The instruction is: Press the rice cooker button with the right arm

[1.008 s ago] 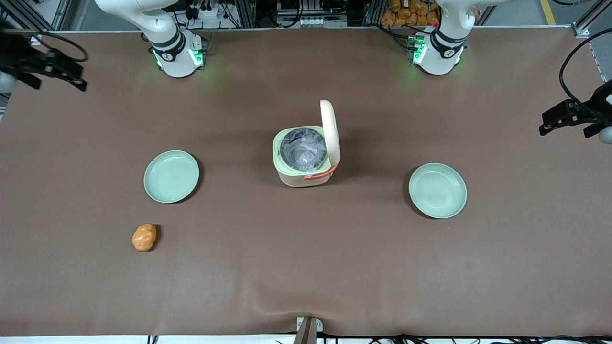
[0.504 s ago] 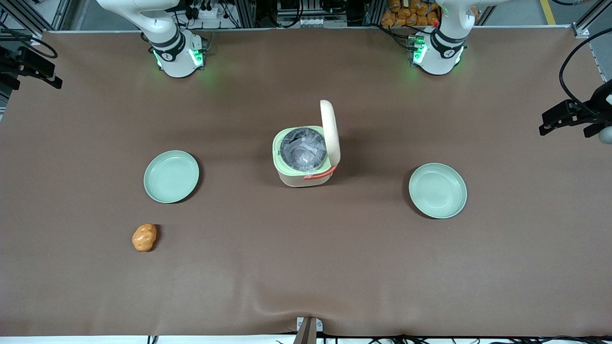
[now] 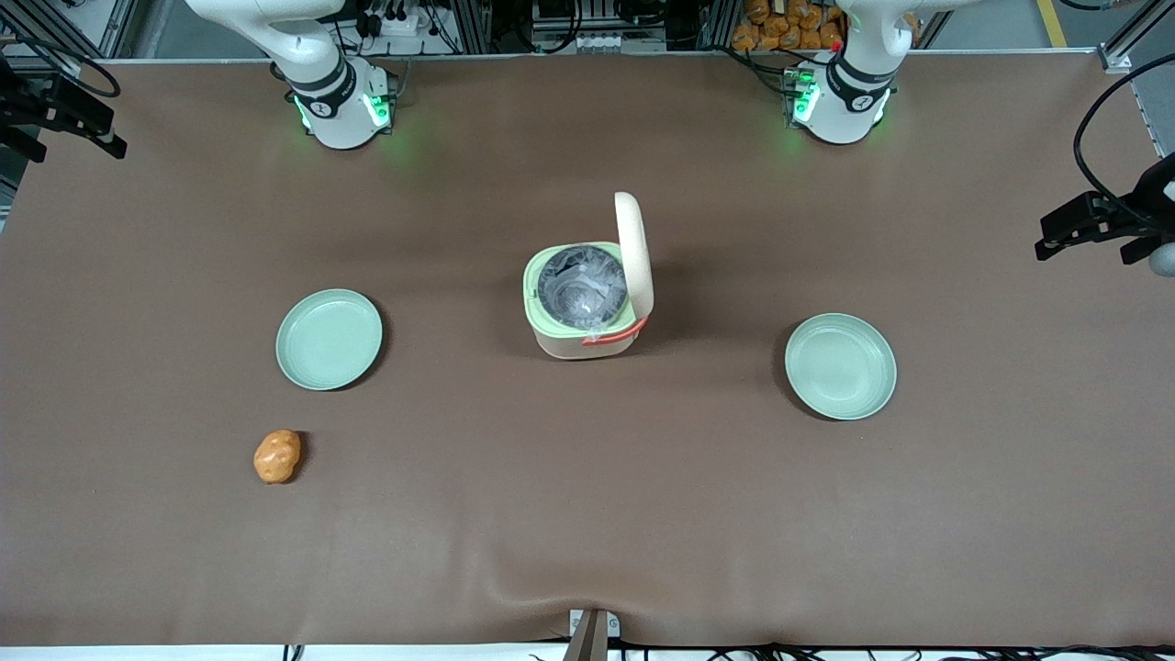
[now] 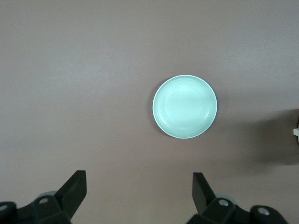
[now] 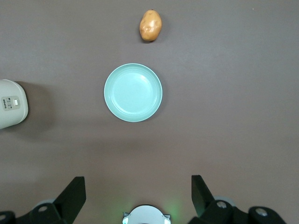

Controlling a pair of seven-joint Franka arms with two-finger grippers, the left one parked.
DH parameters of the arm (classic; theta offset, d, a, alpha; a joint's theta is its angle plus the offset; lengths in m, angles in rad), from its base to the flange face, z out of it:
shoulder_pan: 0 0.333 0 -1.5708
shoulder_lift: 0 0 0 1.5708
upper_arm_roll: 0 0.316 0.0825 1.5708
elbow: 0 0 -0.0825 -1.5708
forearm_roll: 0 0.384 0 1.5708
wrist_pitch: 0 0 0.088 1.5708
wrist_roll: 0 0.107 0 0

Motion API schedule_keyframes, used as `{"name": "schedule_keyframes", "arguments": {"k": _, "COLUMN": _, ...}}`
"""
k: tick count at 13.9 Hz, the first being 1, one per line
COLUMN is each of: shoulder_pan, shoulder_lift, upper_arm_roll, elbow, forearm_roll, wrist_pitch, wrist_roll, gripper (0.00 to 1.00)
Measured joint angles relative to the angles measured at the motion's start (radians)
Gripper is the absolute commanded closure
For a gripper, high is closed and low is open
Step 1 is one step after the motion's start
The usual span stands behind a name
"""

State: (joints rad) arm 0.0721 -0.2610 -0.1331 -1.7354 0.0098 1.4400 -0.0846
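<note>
The rice cooker [image 3: 580, 308] stands mid-table, cream with a pale green rim. Its lid [image 3: 634, 252] is upright and open, the dark inner pot shows, and the coral-red handle hangs on the side nearer the front camera. In the right wrist view a small pale rounded pad [image 5: 14, 102], apparently the button, shows on the cooker's cream wall [image 5: 11, 109]. The right arm's black gripper [image 3: 69, 124] hangs high over the table edge at the working arm's end, far from the cooker. The gripper [image 5: 138, 198] is open and holds nothing.
A pale green plate [image 3: 329, 339] lies between the cooker and the working arm's end. An orange potato-like lump [image 3: 276, 455] lies nearer the front camera than that plate. A second green plate [image 3: 840, 365] lies toward the parked arm's end.
The gripper has drawn back toward the table edge at the working arm's end and sunk slightly. The cooker's lid stays open; nothing else has moved.
</note>
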Motion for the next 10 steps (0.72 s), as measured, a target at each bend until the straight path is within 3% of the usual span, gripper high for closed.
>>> {"name": "schedule_keyframes", "arguments": {"k": 10, "shoulder_pan": 0.000, "shoulder_lift": -0.001, "upper_arm_roll": 0.002, "elbow": 0.028, "forearm_roll": -0.006, "wrist_pitch": -0.005, "wrist_roll": -0.038, "gripper": 0.00}}
